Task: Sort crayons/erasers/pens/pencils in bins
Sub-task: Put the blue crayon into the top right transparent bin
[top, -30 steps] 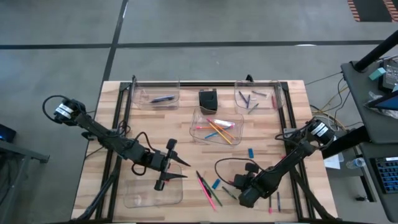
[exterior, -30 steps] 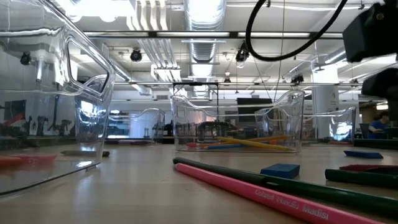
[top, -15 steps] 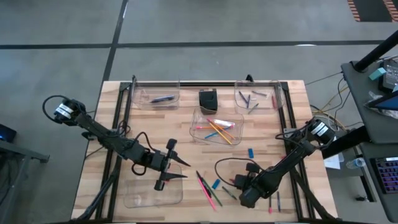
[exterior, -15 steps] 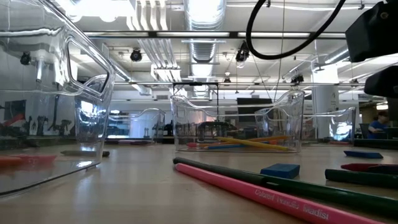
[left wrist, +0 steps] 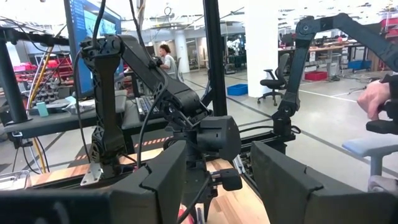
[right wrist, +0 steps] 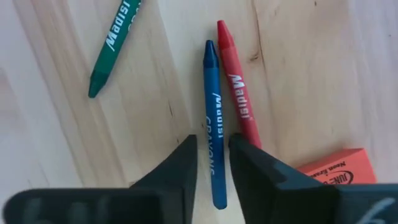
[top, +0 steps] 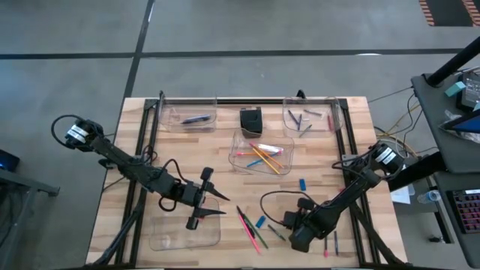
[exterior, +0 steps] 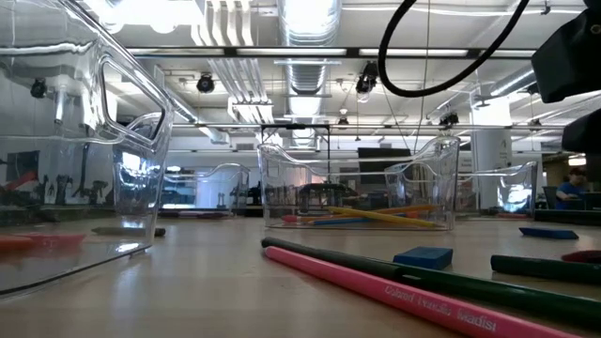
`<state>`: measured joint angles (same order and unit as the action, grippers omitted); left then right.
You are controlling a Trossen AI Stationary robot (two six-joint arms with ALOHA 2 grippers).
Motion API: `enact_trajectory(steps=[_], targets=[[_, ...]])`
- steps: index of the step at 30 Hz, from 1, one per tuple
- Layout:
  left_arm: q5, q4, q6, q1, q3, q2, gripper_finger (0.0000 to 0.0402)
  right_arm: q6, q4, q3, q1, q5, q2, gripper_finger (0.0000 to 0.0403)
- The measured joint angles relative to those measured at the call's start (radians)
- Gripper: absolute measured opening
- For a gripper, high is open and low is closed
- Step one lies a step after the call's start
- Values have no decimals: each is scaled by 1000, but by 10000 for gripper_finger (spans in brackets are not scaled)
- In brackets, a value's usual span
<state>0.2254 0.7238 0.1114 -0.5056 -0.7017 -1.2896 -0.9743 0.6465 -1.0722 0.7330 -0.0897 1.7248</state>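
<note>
My right gripper [top: 289, 223] points down near the table's near edge. In the right wrist view its fingers [right wrist: 214, 171] stand narrowly open on either side of a blue crayon [right wrist: 213, 93] that lies flat on the wood. A thin strip of table shows on each side of the crayon. A red crayon [right wrist: 239, 93] lies right beside it, with a green stick [right wrist: 115, 40] and an orange-pink eraser [right wrist: 339, 168] close by. My left gripper [top: 202, 199] is open and empty over the far rim of the near-left bin [top: 180, 232]. It also shows in the left wrist view [left wrist: 217, 186].
The far-left bin [top: 171, 120] holds a pen, the far-right bin [top: 289, 120] crayons and the centre bin [top: 236, 157] pencils. A black box [top: 251, 118] stands between the far bins. Pink and green pencils [top: 247, 225] and blue erasers [top: 260, 222] [top: 302, 184] lie loose.
My right gripper has shifted a little toward the table's right edge, as the low view shows. The left arm has kept still.
</note>
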Motion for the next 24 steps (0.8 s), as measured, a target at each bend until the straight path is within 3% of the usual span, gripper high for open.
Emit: enact_trajectory(steps=[10,24], targets=[[0,0,0,0,0,0,167,-59,-102,91,3,-9,-7,124],[0,0,0,0,0,0,167,-39,-91,85,15,3,-4,64]])
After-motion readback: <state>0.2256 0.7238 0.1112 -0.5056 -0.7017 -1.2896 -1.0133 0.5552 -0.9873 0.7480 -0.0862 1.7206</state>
